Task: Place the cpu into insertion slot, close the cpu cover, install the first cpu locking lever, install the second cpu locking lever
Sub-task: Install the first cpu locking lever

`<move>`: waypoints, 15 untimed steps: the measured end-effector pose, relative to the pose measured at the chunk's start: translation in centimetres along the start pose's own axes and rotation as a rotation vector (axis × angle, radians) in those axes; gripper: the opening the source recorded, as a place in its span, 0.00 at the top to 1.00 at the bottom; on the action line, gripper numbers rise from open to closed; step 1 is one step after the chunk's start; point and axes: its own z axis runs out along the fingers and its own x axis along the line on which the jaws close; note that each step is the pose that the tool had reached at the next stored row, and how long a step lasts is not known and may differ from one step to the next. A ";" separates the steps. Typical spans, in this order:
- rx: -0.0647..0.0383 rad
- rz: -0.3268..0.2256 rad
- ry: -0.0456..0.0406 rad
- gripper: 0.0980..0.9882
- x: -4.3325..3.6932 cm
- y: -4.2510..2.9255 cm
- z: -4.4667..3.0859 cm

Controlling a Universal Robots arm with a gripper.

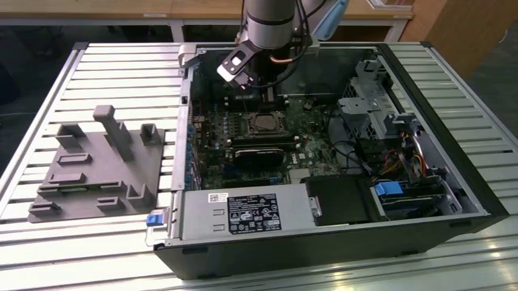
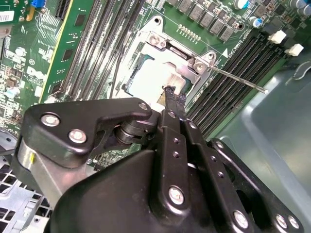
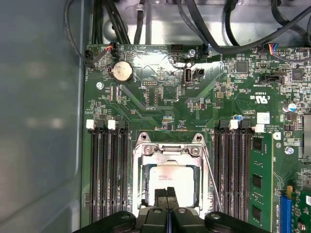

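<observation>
The small square cpu with a pale metal face (image 3: 171, 175) lies in the silvery-rimmed insertion slot (image 3: 146, 190), framed by the thin silvery cpu cover (image 3: 167, 149). The black gripper (image 3: 166, 192), fingers pressed together and empty, is poised over one edge of the cpu.

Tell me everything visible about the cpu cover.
The cpu cover is a thin silvery metal frame with a square cut-out. It appears to lie flat, closed, on the green board between the memory slots. The pale cpu shows through the cut-out. A thin lever rod runs along one side. The gripper, fingers together, is over the cut-out's edge; contact is unclear.
</observation>
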 end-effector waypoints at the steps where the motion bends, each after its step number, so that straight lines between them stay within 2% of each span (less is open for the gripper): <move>1: 0.000 0.000 0.0001 0.97 0.00 0.00 -0.08; 15: 0.000 0.000 0.0002 0.97 0.02 0.04 -1.29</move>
